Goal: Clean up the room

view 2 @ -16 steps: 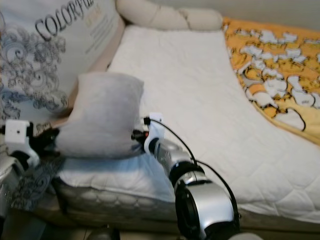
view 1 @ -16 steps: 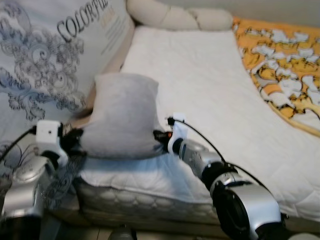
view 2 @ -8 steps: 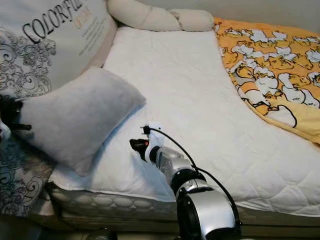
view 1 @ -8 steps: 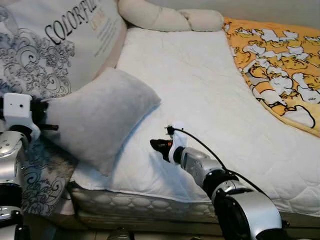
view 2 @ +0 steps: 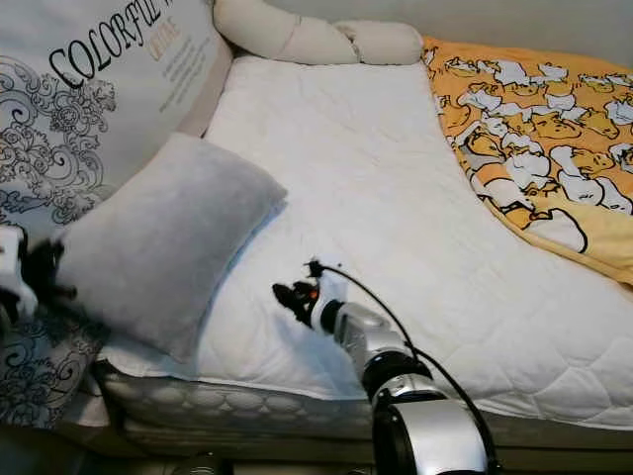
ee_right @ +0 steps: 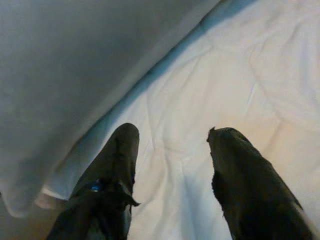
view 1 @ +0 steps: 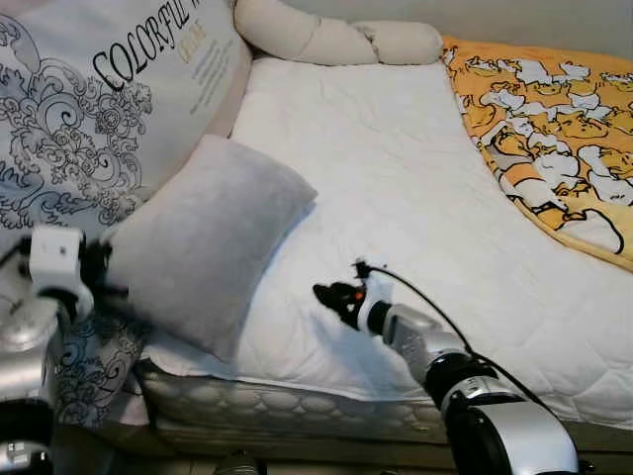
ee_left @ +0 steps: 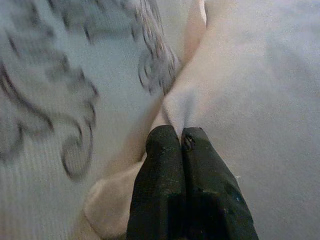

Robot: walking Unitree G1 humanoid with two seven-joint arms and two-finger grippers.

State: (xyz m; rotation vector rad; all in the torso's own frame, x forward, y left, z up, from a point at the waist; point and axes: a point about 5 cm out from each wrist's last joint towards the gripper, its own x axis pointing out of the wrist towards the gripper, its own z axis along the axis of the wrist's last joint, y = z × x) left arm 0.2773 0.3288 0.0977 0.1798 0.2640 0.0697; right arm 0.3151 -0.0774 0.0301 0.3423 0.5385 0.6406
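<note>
In the left wrist view the left gripper (ee_left: 181, 134) has its two black fingers pressed together, pinching a small pucker of grey fabric at the corner of the grey pillow (view 1: 203, 242). In the left eye view that pinch sits at the left edge of the frame, at mid-height. The pillow lies tilted across the left side of the mattress (view 1: 396, 168), its upper edge leaning on the large printed cushion (view 1: 89, 109) in the upper left.

The right gripper (ee_right: 172, 145) hovers with its fingers spread wide, empty, just above the white quilted mattress at lower centre and near the pillow's lower edge without touching it.

The pillow looks soft, light and floppy: held by one corner it would likely sag and swing, and the smooth cover could slip from so thin a pinch. A deeper bite of fabric, or one hold on each short side, would probably carry it better.

Count: one grey pillow, one printed cushion, one long cream bolster (view 1: 336, 38) at top centre, one orange cartoon-print blanket (view 1: 554, 129) at upper right.
</note>
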